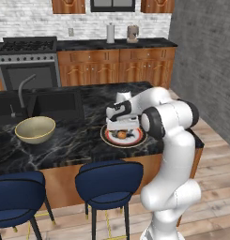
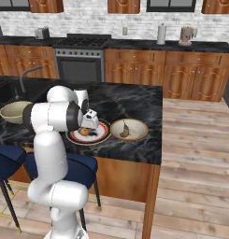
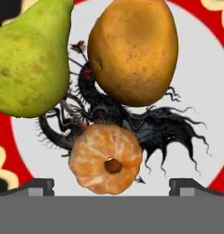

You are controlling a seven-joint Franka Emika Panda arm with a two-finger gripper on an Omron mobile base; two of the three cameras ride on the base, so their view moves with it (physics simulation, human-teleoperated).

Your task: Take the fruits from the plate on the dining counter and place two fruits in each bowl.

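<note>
Between the spread fingers (image 3: 111, 185), a peeled orange fruit (image 3: 105, 159) on the plate (image 3: 195, 91), untouched.

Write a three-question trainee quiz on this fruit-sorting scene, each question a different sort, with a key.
1. True or false: the shallow off-white bowl beside the red-rimmed round plate already holds a brownish elongated fruit.
2. Which fruit lies nearest the gripper in the hand view? A) green pear B) peeled orange tangerine C) orange-brown mango
3. Fill in: the deep cream bowl stands on the black marble counter near the ____.

Key: 1 true; 2 B; 3 sink.
</note>
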